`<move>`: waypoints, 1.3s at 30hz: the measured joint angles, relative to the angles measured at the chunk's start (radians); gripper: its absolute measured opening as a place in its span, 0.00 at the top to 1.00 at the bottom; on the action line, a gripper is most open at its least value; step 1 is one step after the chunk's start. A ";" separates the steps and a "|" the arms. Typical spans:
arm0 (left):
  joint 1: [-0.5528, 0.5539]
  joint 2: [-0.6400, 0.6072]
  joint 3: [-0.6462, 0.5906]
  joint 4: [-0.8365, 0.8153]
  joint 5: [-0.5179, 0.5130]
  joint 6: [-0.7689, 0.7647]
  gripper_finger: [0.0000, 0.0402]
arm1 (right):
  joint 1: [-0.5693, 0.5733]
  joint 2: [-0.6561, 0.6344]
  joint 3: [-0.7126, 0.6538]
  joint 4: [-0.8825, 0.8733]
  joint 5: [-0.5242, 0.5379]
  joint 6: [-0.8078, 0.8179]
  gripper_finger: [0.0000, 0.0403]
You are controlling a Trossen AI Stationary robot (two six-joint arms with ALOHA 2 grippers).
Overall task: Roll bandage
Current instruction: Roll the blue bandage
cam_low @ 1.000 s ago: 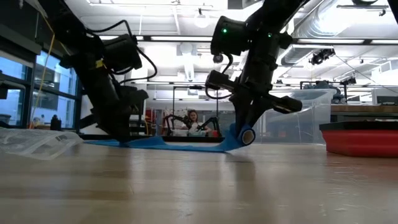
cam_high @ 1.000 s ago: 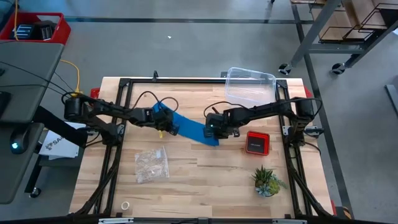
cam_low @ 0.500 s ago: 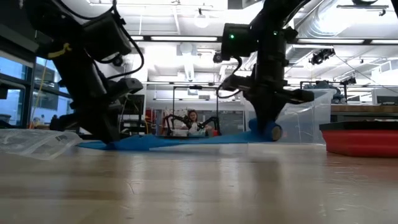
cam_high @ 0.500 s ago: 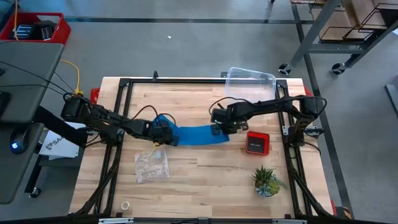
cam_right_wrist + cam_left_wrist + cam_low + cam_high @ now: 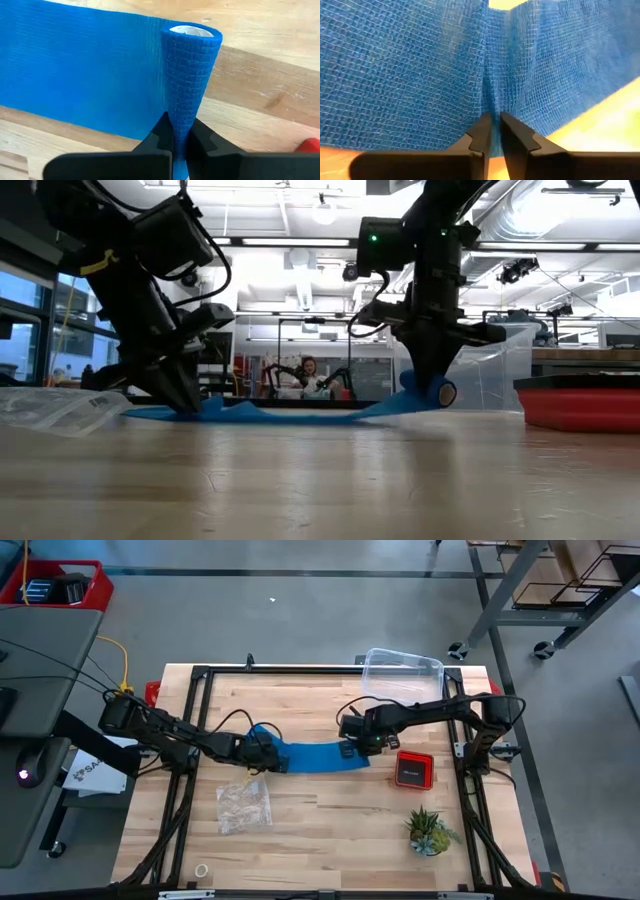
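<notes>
The bright blue bandage (image 5: 315, 755) lies stretched left to right across the table's middle, one end wound into a small roll (image 5: 192, 55) around a white core. My left gripper (image 5: 266, 762) is starting to open on its left end. My right gripper (image 5: 352, 748) is shut on the rolled right end. In the low view the strip (image 5: 300, 413) sags onto the table between the two grippers. My left gripper is loosening around a gathered fold of the bandage's left end (image 5: 492, 107) between its two fingers, pointing down at a slant. The cloth puckers into a crease at the fingertips and lies on the table around them. My right gripper pinches the roll near its lower end (image 5: 181, 117) between its two fingers, which lie across it. The fingers come from above. The roll (image 5: 440, 392) is held just above the table, and the strip runs off it down to the table.
A clear plastic box (image 5: 403, 675) stands at the far right. A red-and-black square device (image 5: 414, 768) lies just right of my right gripper, with a small potted plant (image 5: 430, 830) nearer. A crinkled clear bag (image 5: 244, 805) lies near left, and a small ring (image 5: 202, 870) lies at the near edge.
My left gripper has gone toward the near edge and my right gripper toward the far right, the right one keeping its hold. The bandage, which lay slanted, now runs left to right. Its roll end has been lifted, and its middle has since sagged onto the table.
</notes>
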 joint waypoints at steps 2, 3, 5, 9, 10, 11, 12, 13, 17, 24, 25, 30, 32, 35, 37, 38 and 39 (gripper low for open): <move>0.000 -0.006 0.000 0.011 0.017 0.002 0.85 | 0.000 0.000 0.000 -0.004 0.000 0.000 0.98; 0.000 -0.013 0.000 0.021 0.022 0.007 0.83 | 0.000 0.000 0.000 -0.006 0.000 0.000 0.98; 0.000 -0.037 0.000 0.032 0.024 0.037 0.80 | 0.000 0.000 0.000 -0.010 0.000 0.000 0.99; 0.019 -0.121 0.001 0.008 -0.015 0.137 0.75 | 0.000 0.000 0.000 -0.013 -0.001 0.001 0.99; 0.028 -0.147 0.001 -0.005 -0.029 0.163 0.74 | 0.000 0.000 0.000 -0.013 -0.001 0.001 0.99; 0.038 -0.174 0.002 -0.025 -0.042 0.188 0.74 | 0.001 0.000 0.000 -0.015 -0.001 0.000 0.99; 0.048 -0.199 0.002 -0.051 -0.053 0.218 0.73 | 0.001 0.000 0.000 -0.017 -0.001 0.001 0.99; 0.061 -0.225 0.002 -0.085 -0.060 0.251 0.73 | 0.001 0.000 0.000 -0.018 -0.001 0.000 0.99; 0.117 -0.270 0.003 -0.269 -0.089 0.374 0.72 | 0.001 0.001 -0.001 -0.024 -0.001 0.000 0.99; 0.199 -0.226 -0.028 -0.304 -0.021 0.601 0.73 | 0.001 0.001 -0.001 -0.027 -0.002 0.000 0.99; 0.206 -0.215 -0.037 -0.305 -0.021 0.604 0.74 | 0.001 0.001 -0.001 -0.027 -0.002 0.000 0.99; 0.224 -0.170 -0.072 -0.280 0.021 0.607 0.82 | 0.001 0.001 -0.001 -0.029 -0.002 0.000 0.99; 0.221 -0.158 -0.076 -0.295 0.023 0.601 0.86 | 0.001 0.001 -0.001 -0.043 -0.002 0.000 0.99; 0.213 -0.158 -0.076 -0.328 0.039 0.532 0.92 | 0.001 0.001 -0.001 -0.089 0.001 0.011 0.99; 0.206 -0.171 -0.077 -0.356 0.058 0.450 0.96 | 0.003 0.001 -0.001 -0.123 0.009 0.031 0.99; 0.200 -0.179 -0.078 -0.364 0.067 0.413 0.98 | 0.003 0.001 -0.001 -0.128 0.011 0.034 0.99; 0.195 -0.189 -0.079 -0.367 0.077 0.384 0.99 | 0.004 0.001 -0.001 -0.126 0.012 0.034 0.99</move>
